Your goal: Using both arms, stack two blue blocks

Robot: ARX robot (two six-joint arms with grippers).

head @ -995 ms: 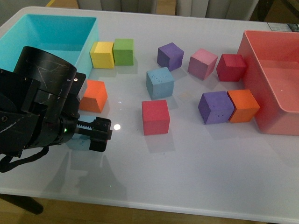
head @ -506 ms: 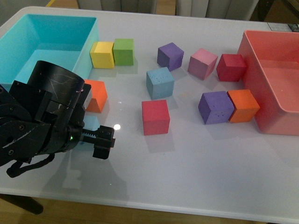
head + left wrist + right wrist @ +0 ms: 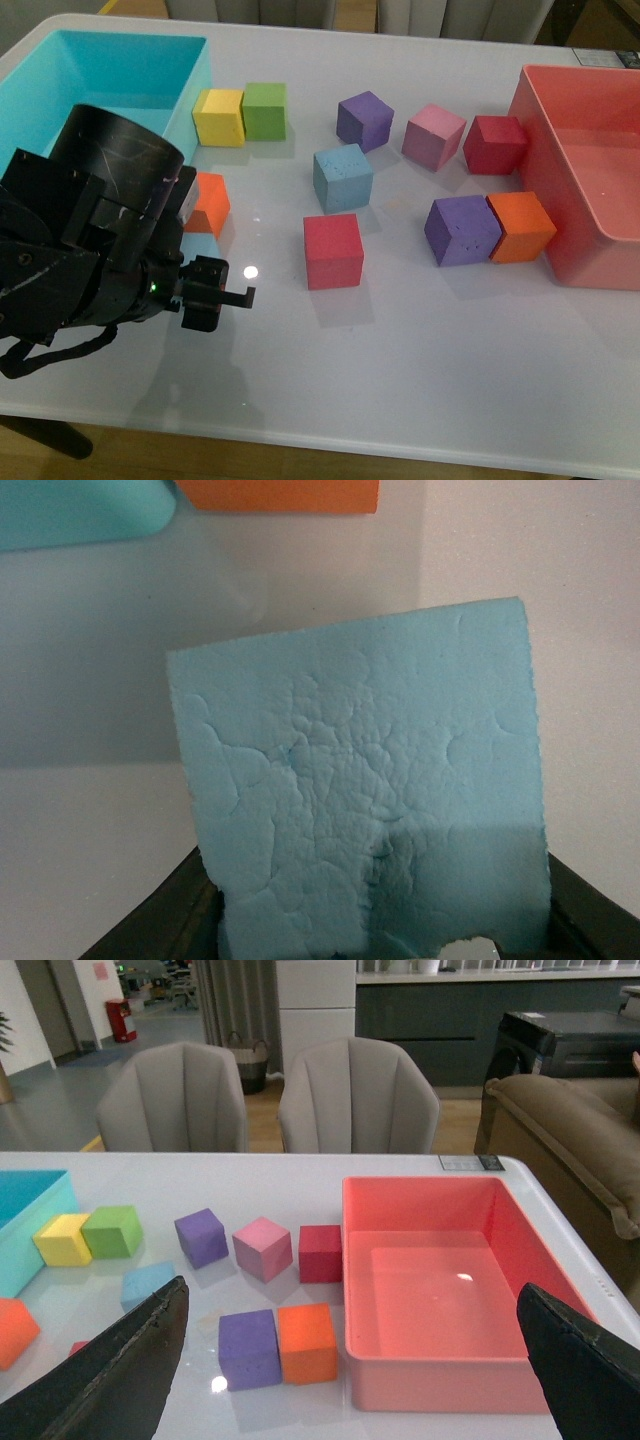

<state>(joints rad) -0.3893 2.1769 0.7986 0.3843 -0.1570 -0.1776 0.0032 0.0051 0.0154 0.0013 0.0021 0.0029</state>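
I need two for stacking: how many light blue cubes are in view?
2. One light blue cube sits mid-table, behind the red cube. The second light blue cube is between the left gripper's jaws, largely hidden by the left arm in the front view.

Table (image 3: 420,390): bin (image 3: 196,84) far left, tray (image 3: 527,130) far right, foam cubes (image 3: 434,136) between, one touching pair (image 3: 264,110) beside the bin, second pair (image 3: 462,230) beside the tray, single block (image 3: 343,177) mid-table behind another cube (image 3: 333,250).
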